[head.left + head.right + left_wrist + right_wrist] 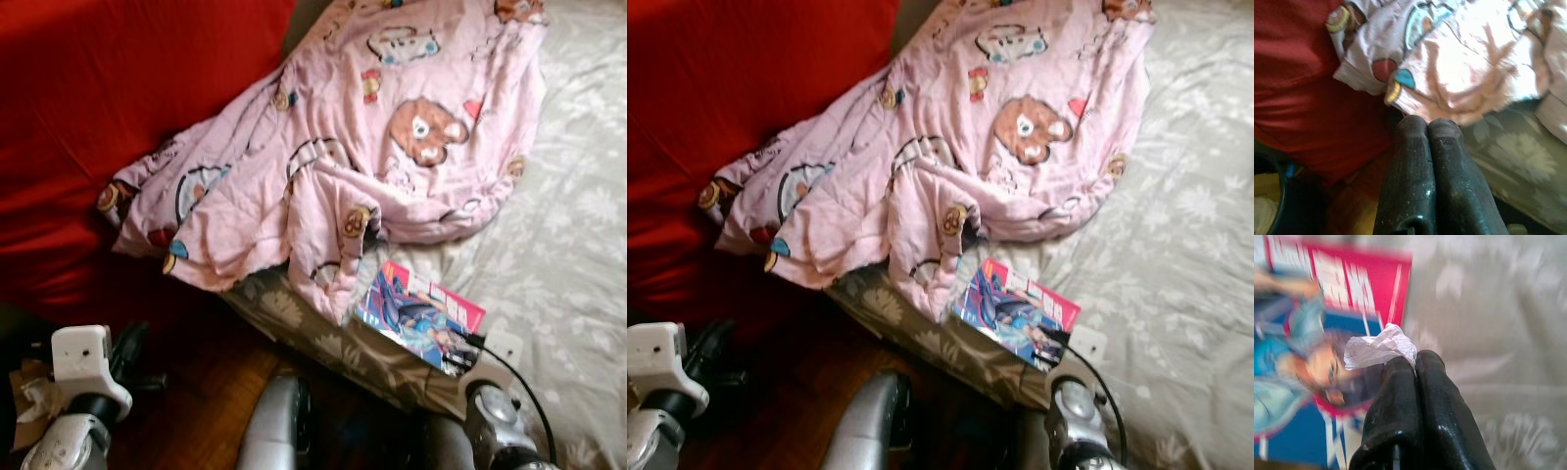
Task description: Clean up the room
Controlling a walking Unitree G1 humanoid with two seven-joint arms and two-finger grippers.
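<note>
Pinched between my right gripper's [1413,364] closed fingers, tissue [1378,348] is hanging over the magazine [421,315]; left gripper [1428,128] is closed, empty.

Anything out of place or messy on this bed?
Yes. A pink cartoon blanket lies crumpled, spilling off the bed edge. A magazine lies askew near that edge. The right gripper pinches a crumpled white scrap above it.

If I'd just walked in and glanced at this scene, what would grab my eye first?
Probably the crumpled pink cartoon-bear blanket, heaped across the grey floral bed sheet and spilling toward the red fabric beside the bed. Next, the bright comic magazine at the bed's edge, where the right gripper pinches a scrap of white tissue above it.
</note>
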